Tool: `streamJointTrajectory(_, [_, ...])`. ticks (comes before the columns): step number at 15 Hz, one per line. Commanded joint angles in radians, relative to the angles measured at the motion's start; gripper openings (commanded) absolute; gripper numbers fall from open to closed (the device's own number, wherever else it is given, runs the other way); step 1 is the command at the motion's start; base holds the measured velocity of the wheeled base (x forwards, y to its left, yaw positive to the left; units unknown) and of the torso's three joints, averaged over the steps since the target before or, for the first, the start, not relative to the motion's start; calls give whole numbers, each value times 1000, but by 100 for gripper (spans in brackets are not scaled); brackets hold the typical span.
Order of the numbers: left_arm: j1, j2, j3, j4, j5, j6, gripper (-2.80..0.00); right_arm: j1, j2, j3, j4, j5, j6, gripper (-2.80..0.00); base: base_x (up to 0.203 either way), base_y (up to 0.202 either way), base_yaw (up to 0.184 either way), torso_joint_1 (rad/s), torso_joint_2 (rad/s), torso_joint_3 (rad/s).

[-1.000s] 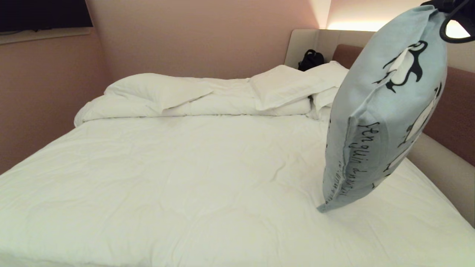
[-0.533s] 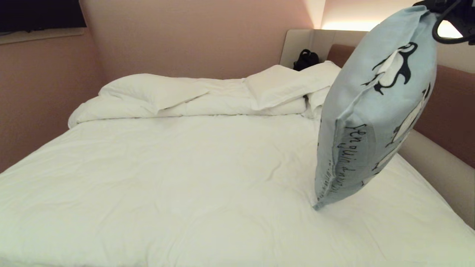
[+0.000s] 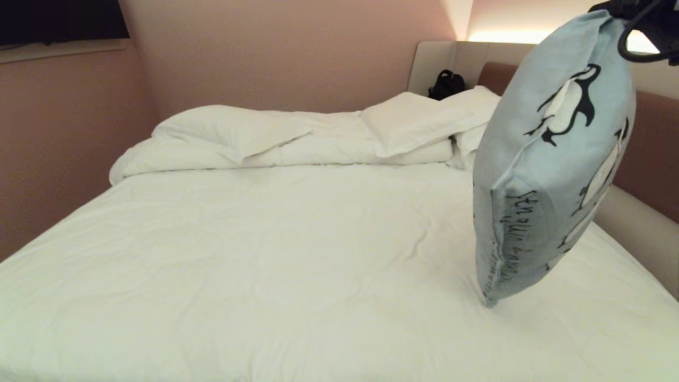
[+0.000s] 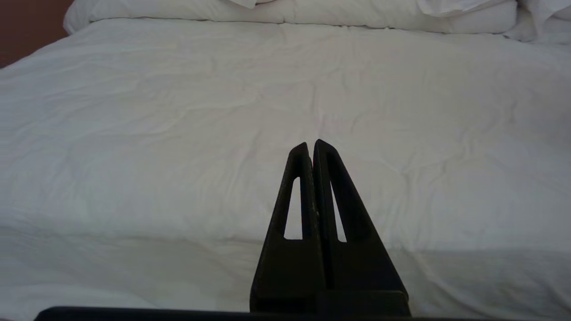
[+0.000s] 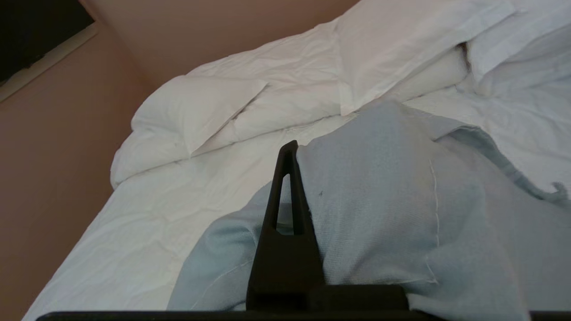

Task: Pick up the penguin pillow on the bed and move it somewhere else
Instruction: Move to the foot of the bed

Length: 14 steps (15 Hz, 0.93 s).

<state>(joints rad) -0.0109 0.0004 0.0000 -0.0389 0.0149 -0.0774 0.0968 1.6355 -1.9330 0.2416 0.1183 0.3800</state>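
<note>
We look across the bed [image 3: 276, 254], whose wrinkled white sheet fills the whole near field of the head view from seven o'clock round to five. Nearest us, the left gripper [image 4: 312, 147] is moving low over the front of the sheet, its two black fingers pressed together on nothing. Further in, at three o'clock, the penguin pillow [image 3: 551, 159] hangs on end above the right side of the mattress, its lowest corner close over the sheet; we cannot tell whether it touches. It is light blue-grey, with black-and-white penguins down its face and black script running along the seamed edge turned toward us. At its top corner, near one o'clock, the right gripper [image 5: 298, 154] is clamped on the pillow's fabric, which covers all but one black finger in its wrist view. Beyond, at twelve o'clock, a folded white duvet [image 3: 297, 148] lies across the bed with white pillows [image 3: 419, 124] on it. Behind them a dark bag [image 3: 446, 85] sits against the beige surround [image 3: 451, 61], and the brown headboard [image 3: 650, 159] runs along the right. Pinkish walls [image 3: 276, 48] close the room, with a dark screen [image 3: 58, 18] at eleven o'clock.
</note>
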Motion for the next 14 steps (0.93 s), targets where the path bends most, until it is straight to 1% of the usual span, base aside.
streamJointTrajectory(1, [0,0,0,-1,0,-1,-280,6,3,0,1,2,1,-280,0,193,2,3,0,-2])
streamJointTrajectory(6, [0,0,0,-1,0,-1,-280,15,6,0,-1,3,0,-280,0,198,-2,3,1,3])
streamJointTrajectory(14, [0,0,0,-1,0,-2,-280,75,21,0,-4,3,2,-280,0,197,-1,5,1,2])
